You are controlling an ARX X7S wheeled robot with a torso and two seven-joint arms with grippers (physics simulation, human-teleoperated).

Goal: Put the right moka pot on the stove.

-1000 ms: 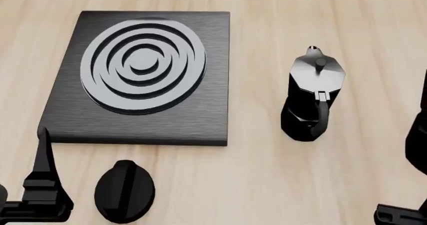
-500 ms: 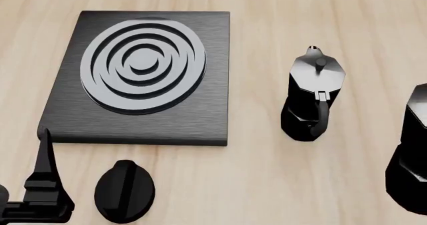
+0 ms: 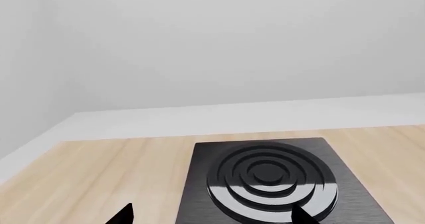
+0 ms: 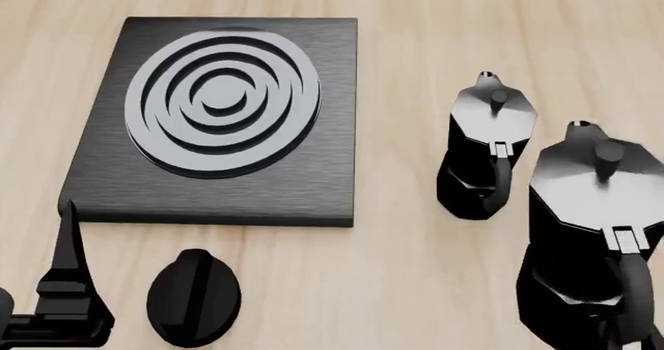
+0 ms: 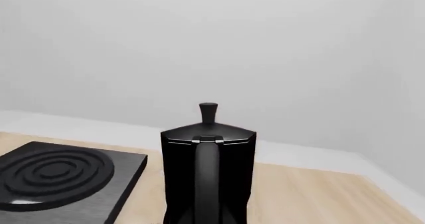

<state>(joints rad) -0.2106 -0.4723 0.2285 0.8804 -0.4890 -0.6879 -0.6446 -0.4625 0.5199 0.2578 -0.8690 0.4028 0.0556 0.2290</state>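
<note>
The right moka pot (image 4: 592, 233) is black and faceted, with a grey-sheen lid, and looms large at the head view's lower right, raised toward the camera. In the right wrist view this pot (image 5: 208, 169) fills the centre with its handle facing me. My right gripper (image 5: 207, 215) is shut on the handle, and its fingers are lost in the black. The stove (image 4: 311, 187), a black slab with a grey ring burner, lies at upper left with nothing on it. My left gripper (image 3: 212, 218) is open near the stove's front left corner, with one finger (image 4: 70, 245) showing.
A second, identical moka pot (image 4: 487, 148) stands on the wooden table (image 4: 415, 272), between the stove and the held pot. A round black knob (image 4: 194, 295) lies in front of the stove, beside my left gripper. A white wall rises behind the table.
The right moka pot has come in from the right edge of the head view, moving left and growing larger. The left arm, the stove and the other pot have not moved.
</note>
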